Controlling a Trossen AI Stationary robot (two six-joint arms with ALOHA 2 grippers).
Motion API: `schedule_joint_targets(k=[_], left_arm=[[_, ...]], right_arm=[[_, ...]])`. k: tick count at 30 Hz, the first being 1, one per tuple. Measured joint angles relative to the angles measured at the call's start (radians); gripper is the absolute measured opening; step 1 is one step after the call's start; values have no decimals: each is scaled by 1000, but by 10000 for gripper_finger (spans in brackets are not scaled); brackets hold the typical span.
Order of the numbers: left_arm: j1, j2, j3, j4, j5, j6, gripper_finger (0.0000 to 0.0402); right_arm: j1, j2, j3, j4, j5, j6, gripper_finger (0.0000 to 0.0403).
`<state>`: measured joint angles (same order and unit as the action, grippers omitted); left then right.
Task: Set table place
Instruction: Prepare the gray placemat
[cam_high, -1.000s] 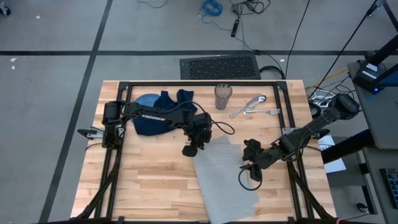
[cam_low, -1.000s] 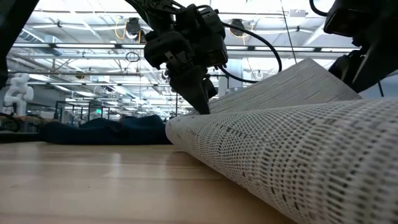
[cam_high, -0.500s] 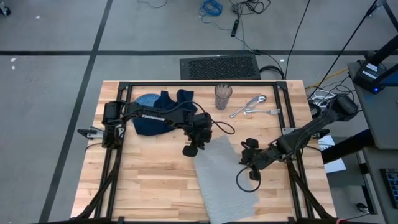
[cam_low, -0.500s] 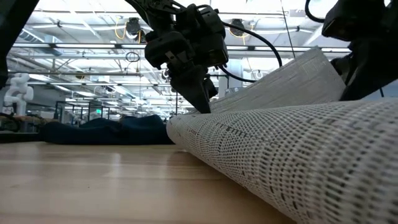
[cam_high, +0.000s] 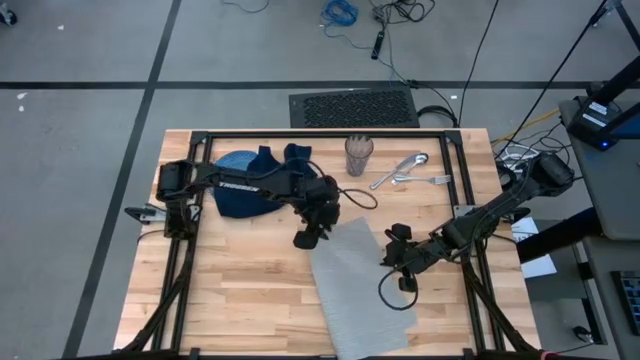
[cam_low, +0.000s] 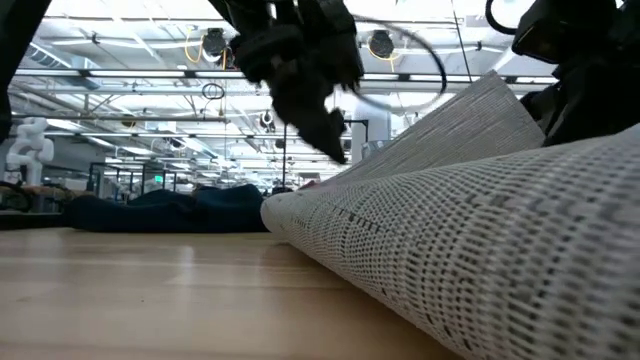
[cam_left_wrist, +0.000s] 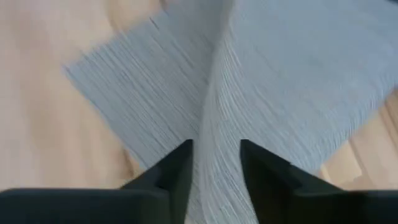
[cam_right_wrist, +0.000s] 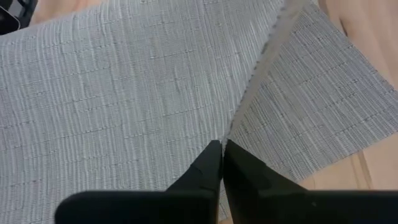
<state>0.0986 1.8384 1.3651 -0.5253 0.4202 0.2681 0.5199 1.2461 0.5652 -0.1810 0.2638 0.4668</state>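
Note:
The grey placemat (cam_high: 360, 290) lies askew on the wooden table (cam_high: 240, 290), near the front. A soft ridge (cam_left_wrist: 214, 93) runs across it. My left gripper (cam_high: 303, 240) hangs open just above the mat's far left corner (cam_low: 285, 205) and touches nothing. My right gripper (cam_high: 392, 258) is shut on the mat's right edge, which stands raised (cam_low: 490, 95). A blue plate (cam_high: 232, 163) under a navy napkin (cam_high: 262, 180) sits at the far left. My right gripper pinches the placemat's right edge (cam_right_wrist: 231, 134) between its two fingers, one layer, toward the mat's far end. The fingers slant down from the table's right side and lie across the edge. That edge is lifted and tilted up, while the rest of the mat lies on the table.
A glass (cam_high: 359, 155) stands at the far middle, with a spoon (cam_high: 400, 168) and a fork (cam_high: 425, 180) lying to its right. Bare wood (cam_high: 230, 300) spreads over the near left of the table.
My left gripper has let go of the mat's far left corner and risen clear of it; the corner has settled lower onto the table. My right gripper has kept the mat's right edge raised and edged slightly toward the table's left.

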Motion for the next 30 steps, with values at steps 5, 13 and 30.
schedule_joint_targets(k=[5,13,30], left_arm=[[0,-159,0,-68,-130,-1,182],[-2,-511,2,-214,-258,-115,190],[-145,-742,2,-423,-461,-287,190]], right_arm=[[-18,-2,0,90,-6,-44,0],[-78,-18,72,206,-55,-156,0],[-335,125,427,197,-437,-312,0]])
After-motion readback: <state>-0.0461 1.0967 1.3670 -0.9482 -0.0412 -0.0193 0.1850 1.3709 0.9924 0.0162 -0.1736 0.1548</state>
